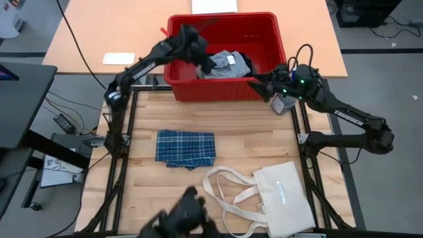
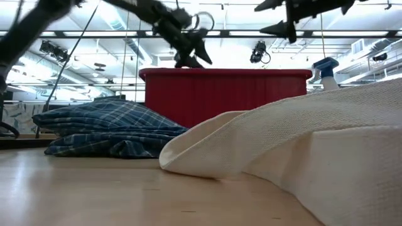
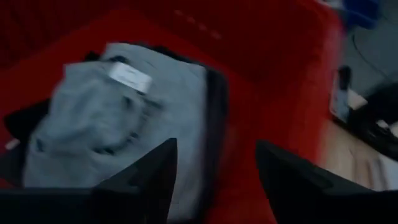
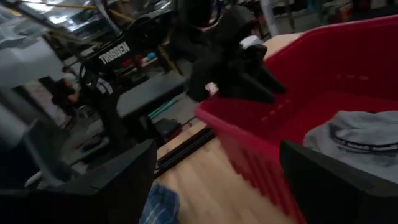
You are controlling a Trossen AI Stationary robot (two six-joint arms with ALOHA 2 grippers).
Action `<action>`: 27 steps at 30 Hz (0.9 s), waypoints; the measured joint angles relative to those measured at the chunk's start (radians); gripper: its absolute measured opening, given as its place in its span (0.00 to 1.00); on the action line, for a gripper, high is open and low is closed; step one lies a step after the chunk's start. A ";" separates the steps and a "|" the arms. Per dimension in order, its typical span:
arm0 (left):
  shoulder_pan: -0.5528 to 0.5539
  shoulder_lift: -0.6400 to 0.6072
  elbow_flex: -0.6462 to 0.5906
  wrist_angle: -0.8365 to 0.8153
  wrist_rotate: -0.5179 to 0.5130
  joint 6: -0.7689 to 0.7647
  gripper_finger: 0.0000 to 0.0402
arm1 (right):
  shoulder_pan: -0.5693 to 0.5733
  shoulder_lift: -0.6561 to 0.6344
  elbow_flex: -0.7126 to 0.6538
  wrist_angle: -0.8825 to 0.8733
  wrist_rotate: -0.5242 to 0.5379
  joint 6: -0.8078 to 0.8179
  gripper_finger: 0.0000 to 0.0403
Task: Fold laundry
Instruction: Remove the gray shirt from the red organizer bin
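Observation:
A light blue-grey garment lies crumpled in the red bin on top of a black piece; the left wrist view shows both, the grey one and the black one. My left gripper hovers half open just above them, inside the bin. A folded blue-white plaid piece lies flat on the table. My right gripper is open in the air over the bin's right near corner.
A cream tote bag with long handles lies at the table's near right. A spray bottle stands by the bin's right near corner. A dark device sits at the near edge. Bare wood lies between the bin and the plaid piece.

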 joint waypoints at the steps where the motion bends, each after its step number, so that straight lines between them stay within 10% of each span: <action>1: 0.021 0.033 0.024 0.009 0.014 -0.003 0.54 | -0.007 0.013 0.000 0.011 0.015 0.000 0.86; 12: 0.121 0.284 0.181 0.218 0.105 -0.073 0.56 | -0.067 0.103 0.000 0.058 0.216 0.050 0.86; 27: 0.130 0.365 0.183 0.208 0.054 0.144 0.81 | -0.116 0.237 0.000 0.142 0.160 0.202 0.86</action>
